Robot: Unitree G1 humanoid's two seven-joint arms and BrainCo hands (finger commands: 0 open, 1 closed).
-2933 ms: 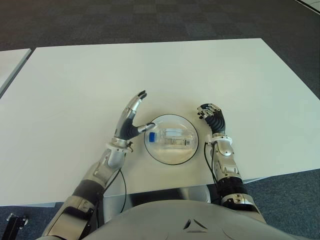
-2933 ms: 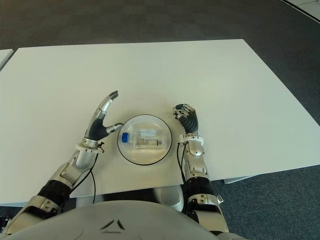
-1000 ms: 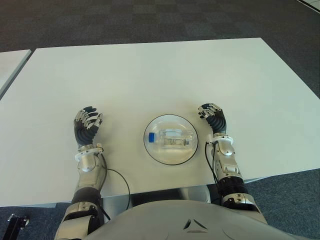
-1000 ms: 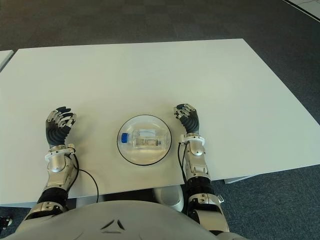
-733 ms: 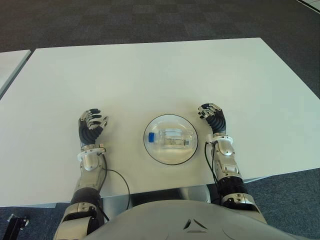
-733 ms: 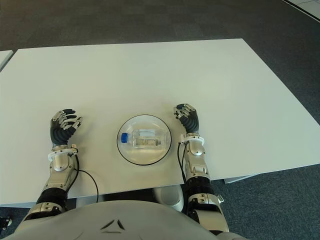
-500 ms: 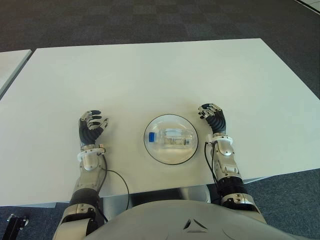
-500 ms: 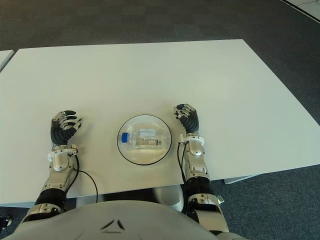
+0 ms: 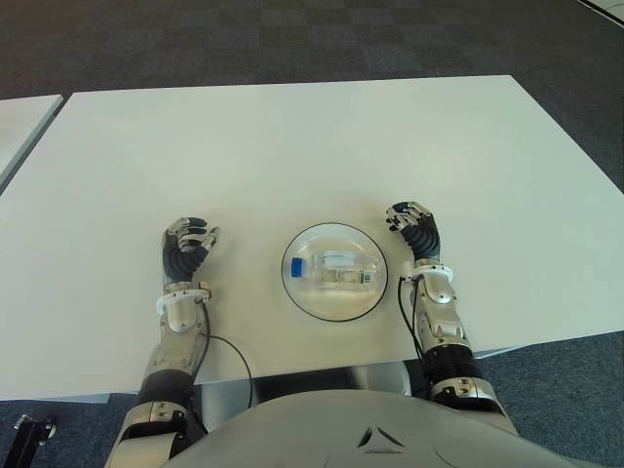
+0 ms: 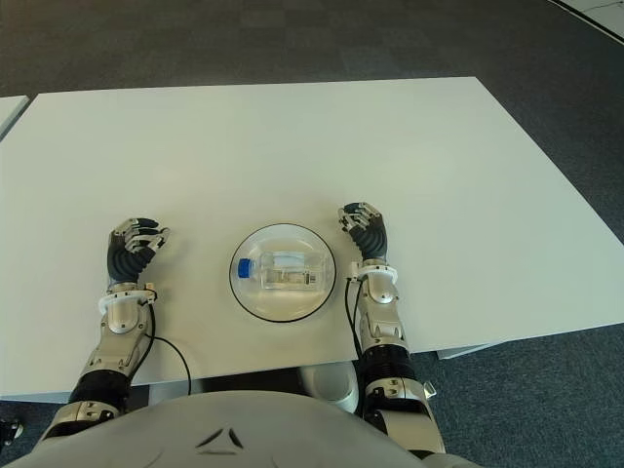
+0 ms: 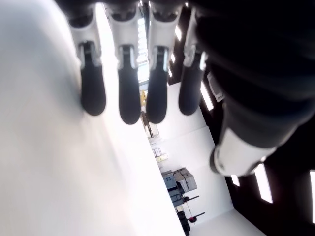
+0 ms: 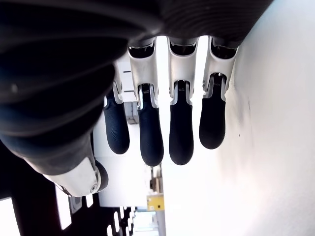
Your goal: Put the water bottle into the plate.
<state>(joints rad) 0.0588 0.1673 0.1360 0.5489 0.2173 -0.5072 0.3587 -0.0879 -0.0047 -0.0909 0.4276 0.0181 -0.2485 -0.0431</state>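
Left eye view: the water bottle (image 9: 333,271) lies on its side inside the plate (image 9: 303,295), blue cap toward my left; my left robot hand (image 9: 187,245) has drawn back from the plate's edge to the worktop (image 9: 292,146), well apart from the plate, so I judge the placement done. Right eye view: my right robot hand (image 10: 365,229) shows just right of the plate, unchanged. Left wrist view: the fingers (image 11: 129,83) are loosely curled and hold nothing. Right wrist view: the fingers (image 12: 181,130) are likewise curled and empty. Neither wrist view shows bottle or plate; whether either palm touches the worktop I cannot tell.
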